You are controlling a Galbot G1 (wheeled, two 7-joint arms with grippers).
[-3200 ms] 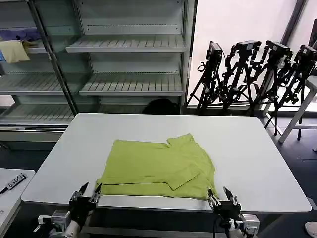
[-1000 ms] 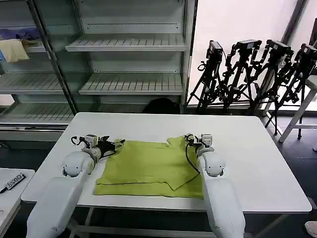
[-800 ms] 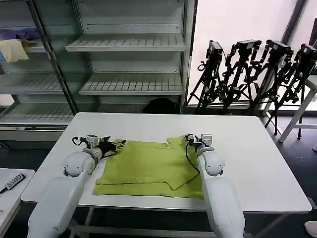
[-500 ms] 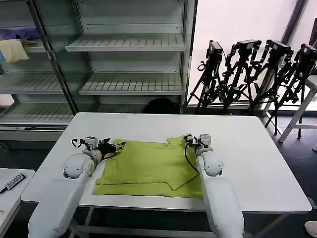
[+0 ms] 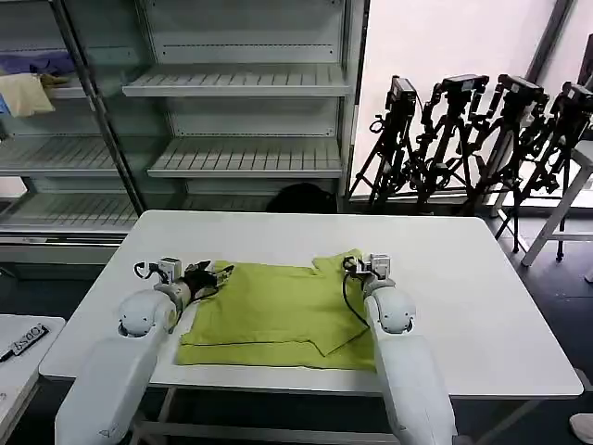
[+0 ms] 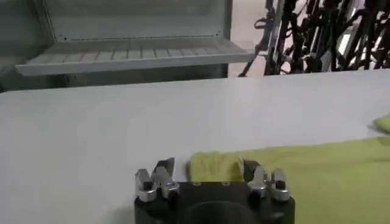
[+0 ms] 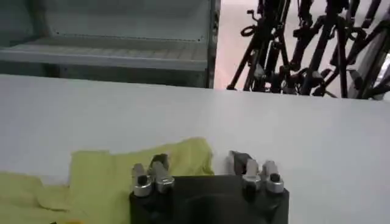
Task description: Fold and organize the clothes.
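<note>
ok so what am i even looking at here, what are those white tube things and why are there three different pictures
The white tubes are the two arms of a robot. The wide picture comes from a camera on its head, looking down at a white table. The other two come from cameras on its wrists, so each shows the dark base and metal fingers of one gripper from just behind.

On the table lies a lime yellow-green cotton T-shirt, partly folded. The left gripper is at the shirt's far left corner, the right gripper at its far right corner. In the wrist pictures both sets of fingers stand apart with shirt cloth at or between them, so they are open and nothing is gripped yet.

Behind the table are grey metal shelves and a row of black camera tripods.
</note>
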